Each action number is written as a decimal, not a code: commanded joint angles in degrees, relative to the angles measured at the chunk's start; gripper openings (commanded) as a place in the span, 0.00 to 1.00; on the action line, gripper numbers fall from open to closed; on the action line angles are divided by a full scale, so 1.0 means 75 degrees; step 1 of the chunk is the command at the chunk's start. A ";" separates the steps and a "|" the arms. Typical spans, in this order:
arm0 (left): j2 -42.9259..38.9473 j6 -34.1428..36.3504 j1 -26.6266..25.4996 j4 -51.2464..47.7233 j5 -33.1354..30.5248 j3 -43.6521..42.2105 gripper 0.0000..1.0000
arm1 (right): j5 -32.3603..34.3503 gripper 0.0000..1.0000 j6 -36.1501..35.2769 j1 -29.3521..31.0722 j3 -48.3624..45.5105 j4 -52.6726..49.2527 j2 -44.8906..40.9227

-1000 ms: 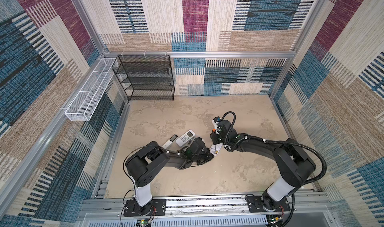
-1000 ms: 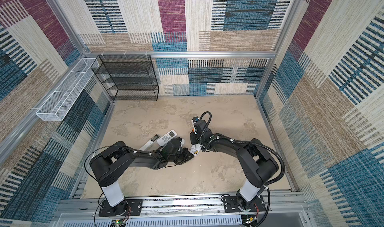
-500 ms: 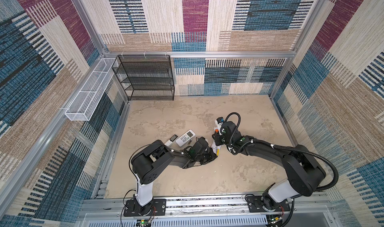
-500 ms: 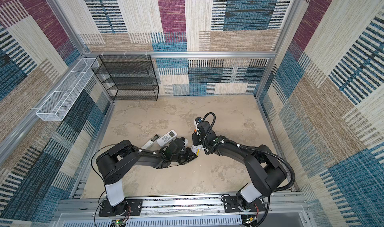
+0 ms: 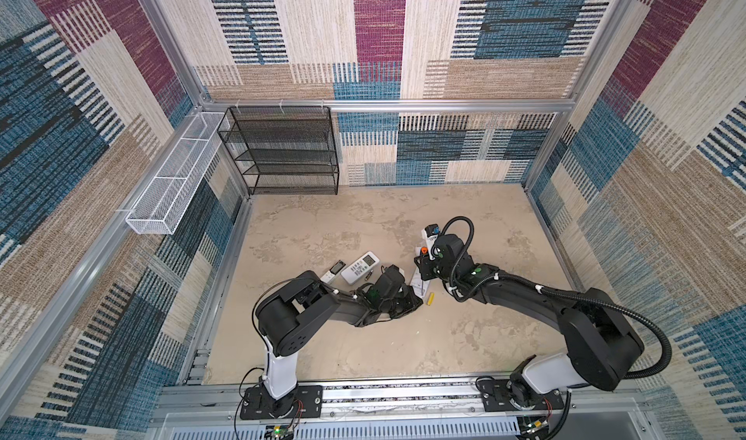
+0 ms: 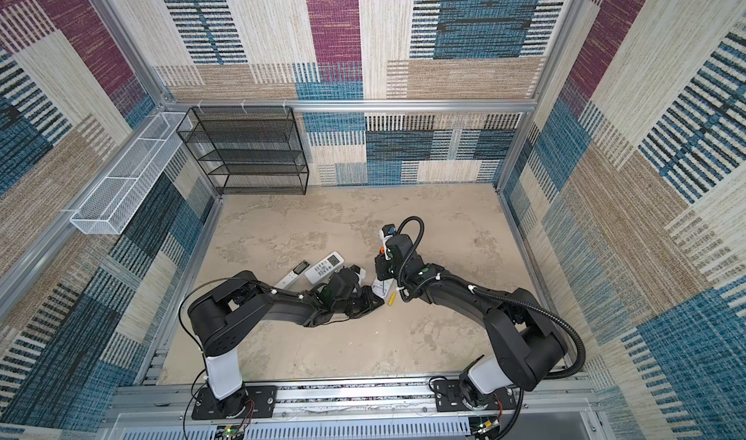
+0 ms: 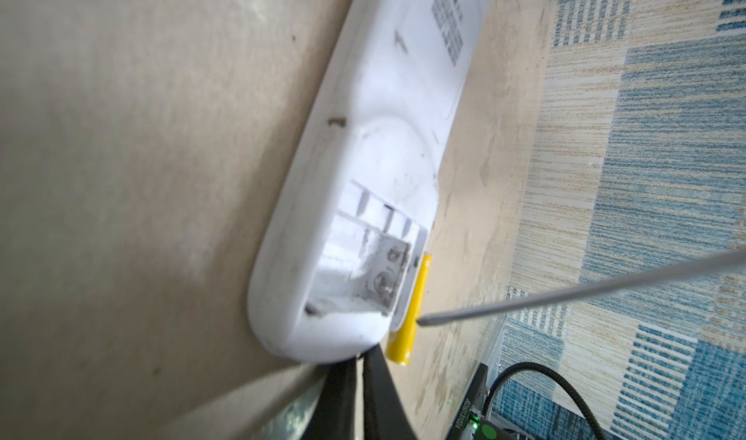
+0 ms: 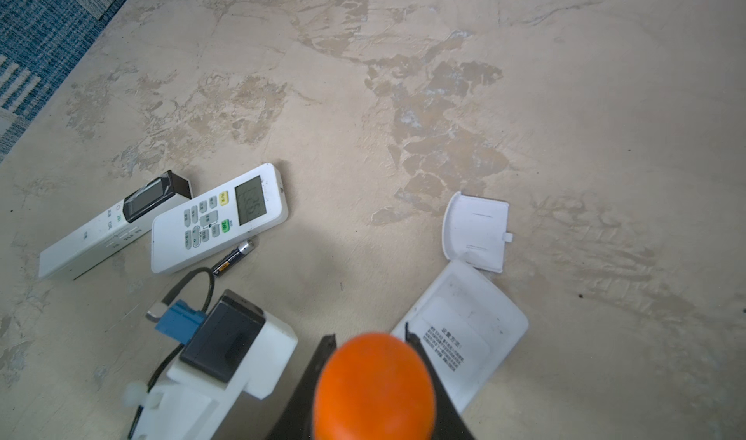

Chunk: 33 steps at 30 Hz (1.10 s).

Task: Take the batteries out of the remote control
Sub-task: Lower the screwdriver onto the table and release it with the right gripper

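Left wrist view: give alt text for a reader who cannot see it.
A white remote lies back-up on the table, its open battery compartment showing bare metal contacts and no cells. A yellow battery lies beside it, with a screwdriver tip at its side.

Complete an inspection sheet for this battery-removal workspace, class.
Surface: beige tabletop, mottled.
Job's things: face-down remote, bay open; yellow battery beside it; black battery against wide remote.
Clutter: loose battery cover; narrow remote beside the wide one.
Grippers: left gripper shut at the face-down remote's end; right gripper shut on screwdriver.
Cables: black hose looped above right wrist.
Surroundings: black mesh shelf, white wire basket.
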 commanded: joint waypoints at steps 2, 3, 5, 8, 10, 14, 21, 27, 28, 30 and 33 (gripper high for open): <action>0.0061 -0.0146 0.0025 -0.0371 -0.0320 0.0015 0.11 | 0.0303 0.00 0.0101 -0.0022 0.0057 0.0026 -0.0216; 0.0051 -0.0146 0.0026 -0.0390 -0.0317 0.0010 0.11 | 0.0420 0.00 0.0095 -0.0043 0.0101 -0.0170 -0.0285; 0.0017 -0.0125 0.0030 -0.0417 -0.0310 0.0004 0.11 | 0.0771 0.00 0.0136 -0.0217 0.0176 -0.0867 -0.0473; -0.0092 -0.0029 0.0040 -0.0531 -0.0341 -0.0009 0.11 | 0.0807 0.00 0.0431 -0.1080 -0.0039 -0.2242 -0.0941; -0.0185 0.0024 0.0038 -0.0609 -0.0363 -0.0011 0.11 | 0.0785 0.00 0.0533 -0.1728 -0.0471 -0.2978 -0.1488; -0.0193 0.0083 0.0036 -0.0628 -0.0285 0.0047 0.11 | 0.0480 0.00 0.1031 -0.2733 -0.0996 -0.3860 -0.1757; -0.0319 0.0217 0.0082 -0.0687 -0.0133 0.0063 0.11 | -0.0506 0.00 0.1492 -0.2826 -0.1267 -0.3878 -0.0487; -0.0492 0.0242 0.0183 -0.0508 -0.0129 -0.0223 0.11 | -0.0990 0.00 0.1894 -0.2825 -0.1317 -0.3333 -0.0586; -0.0509 0.0230 0.0199 -0.0459 -0.0111 -0.0271 0.11 | -0.0944 0.00 0.1882 -0.2825 -0.1289 -0.3330 -0.0558; -0.0573 0.0251 0.0204 -0.0441 -0.0107 -0.0325 0.11 | -0.0878 0.00 0.1897 -0.2825 -0.1275 -0.3276 -0.0550; -0.0695 0.0310 0.0212 -0.0452 -0.0107 -0.0392 0.11 | -0.0847 0.00 0.1921 -0.2834 -0.1287 -0.3184 -0.0571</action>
